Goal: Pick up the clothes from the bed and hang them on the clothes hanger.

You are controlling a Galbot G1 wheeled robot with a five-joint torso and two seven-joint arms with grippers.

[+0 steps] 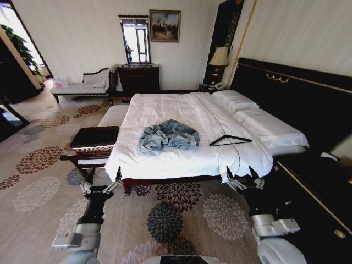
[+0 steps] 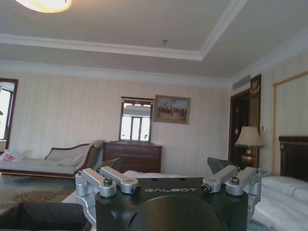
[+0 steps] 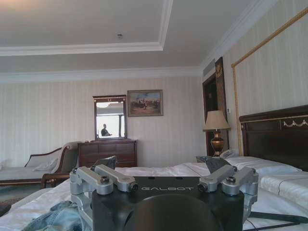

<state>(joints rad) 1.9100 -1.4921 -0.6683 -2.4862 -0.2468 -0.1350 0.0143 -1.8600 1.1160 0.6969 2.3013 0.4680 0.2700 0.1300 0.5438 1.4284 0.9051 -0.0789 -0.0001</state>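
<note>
Setting: bedroom, hotel-style or formal home guest room. Evidence: very wide bed [image 1: 187,132] with white sheets, white pillows [image 1: 235,100] and tall black headboard with gold trim [image 1: 297,93]; bedside table carrying a shaded lamp [image 1: 219,57] and a telephone [image 1: 219,85]; dark wooden dresser [image 1: 138,78] with mirror [image 1: 136,39] above; framed painting [image 1: 164,25] on pale striped wallpaper; cushioned chaise with carved dark frame [image 1: 82,85] along the far wall; low bench [image 1: 91,148] beside the bed; floral medallion carpet [image 1: 170,220] wall to wall; recessed ceiling with white crown moulding [image 3: 159,45]; daylight entering from an opening at the left
</note>
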